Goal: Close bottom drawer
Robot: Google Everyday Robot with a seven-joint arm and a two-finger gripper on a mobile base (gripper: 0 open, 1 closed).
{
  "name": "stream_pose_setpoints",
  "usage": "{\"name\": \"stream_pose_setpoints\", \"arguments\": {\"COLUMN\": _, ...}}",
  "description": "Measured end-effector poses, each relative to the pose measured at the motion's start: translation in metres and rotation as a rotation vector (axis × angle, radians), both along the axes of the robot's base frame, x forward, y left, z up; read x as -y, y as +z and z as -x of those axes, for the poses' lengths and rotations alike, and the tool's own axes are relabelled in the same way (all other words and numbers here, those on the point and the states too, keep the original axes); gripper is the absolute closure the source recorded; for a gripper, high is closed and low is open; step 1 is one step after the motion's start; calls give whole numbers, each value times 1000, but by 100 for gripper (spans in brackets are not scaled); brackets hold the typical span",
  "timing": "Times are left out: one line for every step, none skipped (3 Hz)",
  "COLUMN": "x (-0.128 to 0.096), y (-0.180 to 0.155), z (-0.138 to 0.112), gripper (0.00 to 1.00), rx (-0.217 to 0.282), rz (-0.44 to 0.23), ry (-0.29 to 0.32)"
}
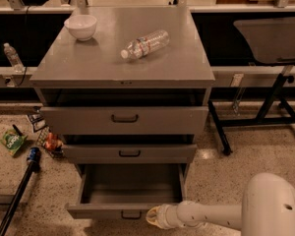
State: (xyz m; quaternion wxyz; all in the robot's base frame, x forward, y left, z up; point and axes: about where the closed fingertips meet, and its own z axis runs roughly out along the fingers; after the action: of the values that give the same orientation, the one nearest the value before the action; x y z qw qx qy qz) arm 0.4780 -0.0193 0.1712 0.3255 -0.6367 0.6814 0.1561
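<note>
The bottom drawer (130,186) of the grey cabinet is pulled well out, an empty shallow tray. Its slim front panel (98,211) carries a small black loop handle (131,215). My gripper (154,217) sits at the end of the white arm (211,215), right against the front panel just to the right of the handle. The middle drawer (130,153) and the tall top drawer (124,119) above stand slightly out.
A white bowl (80,27) and a lying plastic bottle (144,44) rest on the cabinet top (88,63). Snack packets (12,141) and a black pole (17,193) lie on the floor at left. A black table leg frame (265,107) stands at right.
</note>
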Motion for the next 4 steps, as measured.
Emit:
{"name": "stream_pose_setpoints", "arguments": {"x": 3, "y": -4, "z": -14, "gripper": 100, "rx": 61, "rz": 24, "ry": -37}}
{"name": "stream_pose_setpoints", "arguments": {"x": 13, "y": -1, "z": -38, "gripper": 100, "rx": 124, "rz": 55, "ry": -59}}
{"name": "stream_pose_setpoints", "arguments": {"x": 15, "y": -11, "z": -57, "gripper": 100, "rx": 143, "rz": 64, "ry": -54}}
{"name": "stream_pose_setpoints", "arguments": {"x": 14, "y": -18, "z": -66, "gripper": 100, "rx": 137, "rz": 60, "ry": -43}}
